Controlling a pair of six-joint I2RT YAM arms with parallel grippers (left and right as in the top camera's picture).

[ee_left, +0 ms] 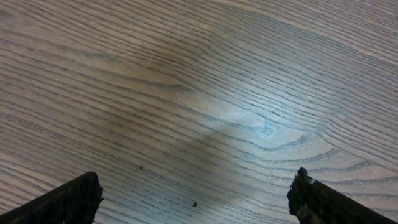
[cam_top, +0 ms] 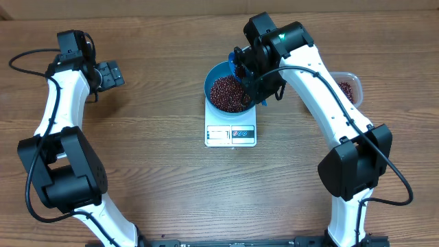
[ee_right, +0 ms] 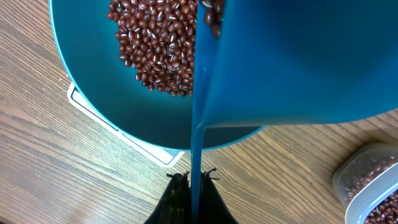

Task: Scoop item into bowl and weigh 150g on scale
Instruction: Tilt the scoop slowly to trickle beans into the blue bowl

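Note:
The blue bowl (cam_top: 209, 86) stands on the white scale (cam_top: 230, 134) at mid-table and holds a heap of red-brown beans (cam_top: 226, 93). My right gripper (cam_top: 251, 77) hovers over the bowl's right rim. In the right wrist view it (ee_right: 196, 177) is shut on the thin handle of a blue scoop (ee_right: 298, 62). The scoop is tipped on edge above the bowl (ee_right: 112, 106), close to the beans (ee_right: 155, 43), and a corner of the scale (ee_right: 149, 149) shows below. My left gripper (cam_top: 110, 74) is far to the left, open (ee_left: 198, 182) over bare wood with nothing between its fingers.
A clear plastic tub (cam_top: 348, 89) with more beans stands at the right, behind my right arm, and shows at the lower right of the right wrist view (ee_right: 367, 186). Two stray specks (ee_left: 194, 203) lie on the wood under the left gripper.

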